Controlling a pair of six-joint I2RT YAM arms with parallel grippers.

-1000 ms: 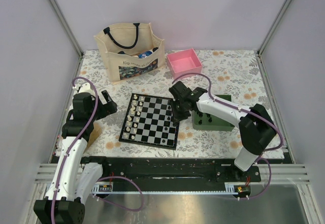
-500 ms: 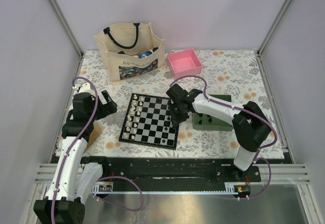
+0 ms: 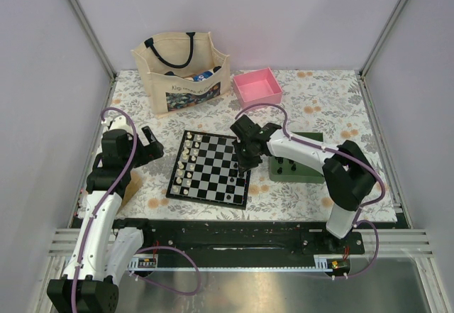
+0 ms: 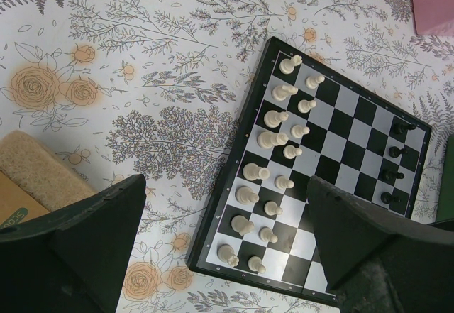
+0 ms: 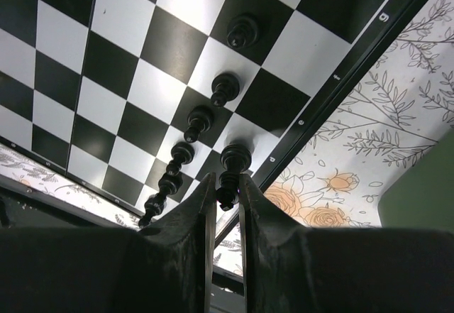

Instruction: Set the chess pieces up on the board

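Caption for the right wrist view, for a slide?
Right gripper pinching a black chess piece at the board edge.

I'm looking at a flower-patterned tabletop [image 3: 319,86] carrying the board [image 3: 213,178] near the middle, a green tray [image 3: 298,177] just right of it, a pink box [image 3: 257,88] behind, and a beige tote bag [image 3: 181,79] back left.

Right hand [image 3: 245,159] low over the right-hand edge of the board [image 3: 210,178]. Cream chessmen [image 3: 186,162] line the board's far side, to the hand's left; green tray [image 3: 306,175] holding chess pieces [image 3: 292,166] lies just right. Pink box [image 3: 257,87] sits beyond. Left hand [image 3: 150,143] hangs well left, over the worktop [image 3: 319,93].
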